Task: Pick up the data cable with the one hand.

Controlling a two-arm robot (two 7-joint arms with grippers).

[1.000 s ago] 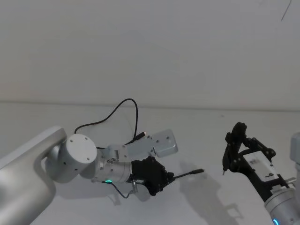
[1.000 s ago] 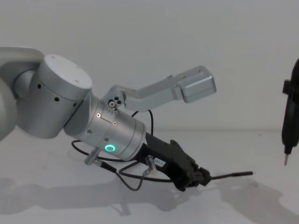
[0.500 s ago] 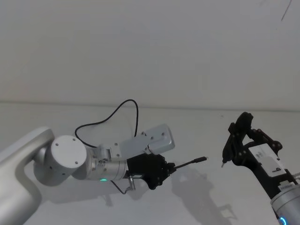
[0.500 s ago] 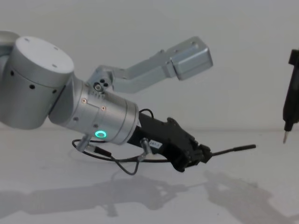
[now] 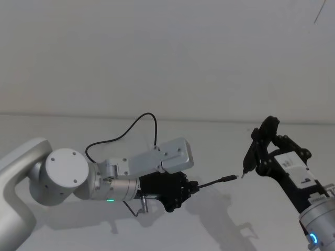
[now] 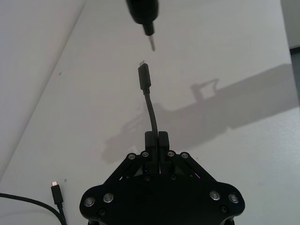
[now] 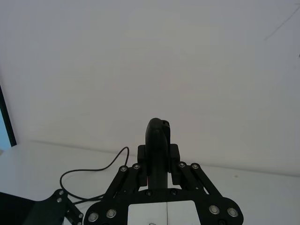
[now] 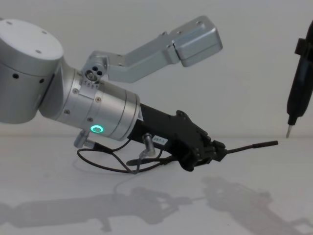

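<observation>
Black thin data cable (image 5: pixel 217 181): pinched just behind one plug by the left gripper (image 5: pixel 191 186), a black angular two-finger claw on a silver cylinder with a green ring light (image 8: pixel 98 129). Claw is closed on the cable, lower centre of the head view. A short stub sticks out past the fingertips toward frame right, raised off the white tabletop (image 5: pixel 235 225). Its silver-tipped plug (image 6: pixel 142 63) points at the tool tip, close but not touching. Rest of the cable runs back behind the left arm and loops on the table toward frame centre. The other plug (image 6: pixel 56 192) lies flat on the table. Right gripper (image 5: pixel 261 152), right side of the head view, is clamped on a dark narrow tool (image 8: pixel 299 83) with a thin pointed tip, tip angled down toward the plug. Thin grey wire (image 8: pixel 105 164) with silver elbow connectors hangs under the left wrist cylinder.
</observation>
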